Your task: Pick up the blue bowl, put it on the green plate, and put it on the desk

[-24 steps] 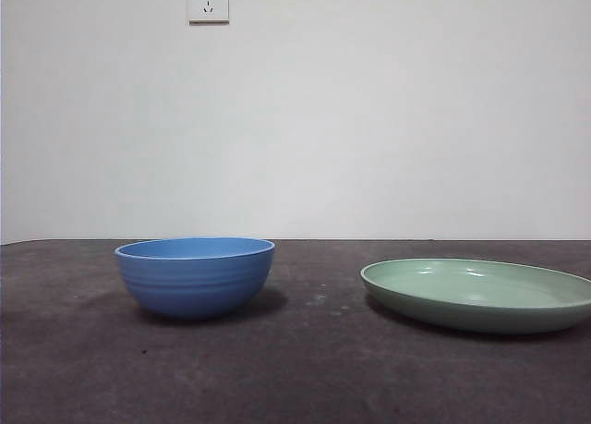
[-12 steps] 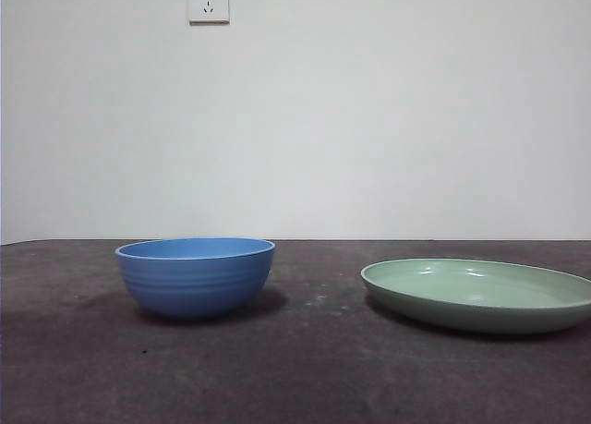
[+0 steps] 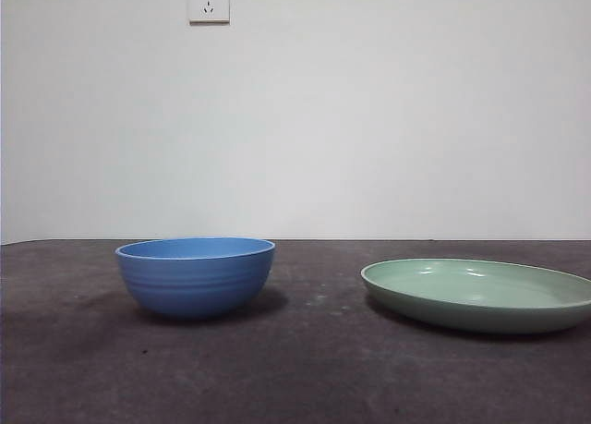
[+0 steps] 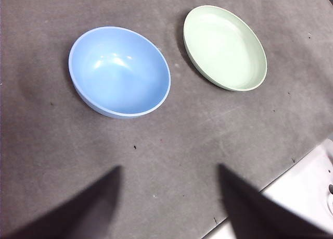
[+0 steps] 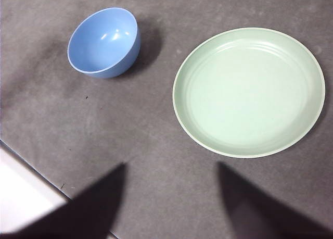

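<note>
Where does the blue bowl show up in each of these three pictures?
Front view: the blue bowl stands left of centre on the desk.
Left wrist view: it is in the upper left, seen from above, empty.
Right wrist view: it is in the upper left, small.
Shared landmark: the green plate, lying apart from the bowl in every view.

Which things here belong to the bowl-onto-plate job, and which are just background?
Job:
blue bowl, empty, on the desk
green plate, empty, apart from the bowl
desk

Background:
wall socket
white wall
</note>
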Available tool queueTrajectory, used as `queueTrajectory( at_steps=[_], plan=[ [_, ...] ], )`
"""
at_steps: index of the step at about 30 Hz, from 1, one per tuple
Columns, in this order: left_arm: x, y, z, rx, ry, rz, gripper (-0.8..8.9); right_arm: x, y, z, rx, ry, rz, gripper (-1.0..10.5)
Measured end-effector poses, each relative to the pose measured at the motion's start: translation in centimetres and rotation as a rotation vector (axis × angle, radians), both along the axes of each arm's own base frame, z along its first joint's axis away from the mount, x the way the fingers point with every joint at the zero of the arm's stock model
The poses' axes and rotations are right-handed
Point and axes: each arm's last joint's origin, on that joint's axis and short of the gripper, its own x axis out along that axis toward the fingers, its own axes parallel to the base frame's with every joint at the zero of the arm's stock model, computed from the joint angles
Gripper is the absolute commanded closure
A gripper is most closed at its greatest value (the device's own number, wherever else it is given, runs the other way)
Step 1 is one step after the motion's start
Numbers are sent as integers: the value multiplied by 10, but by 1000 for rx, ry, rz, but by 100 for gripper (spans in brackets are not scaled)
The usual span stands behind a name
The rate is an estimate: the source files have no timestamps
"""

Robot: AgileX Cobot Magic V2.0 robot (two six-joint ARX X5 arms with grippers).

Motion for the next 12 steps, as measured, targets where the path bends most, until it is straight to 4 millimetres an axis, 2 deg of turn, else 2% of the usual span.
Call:
queueTrajectory(
  at_steps=[12],
  plan=[
    [1, 0, 1, -2, -7, 1, 377, 0, 0, 0, 0, 0, 0, 549]
  ],
)
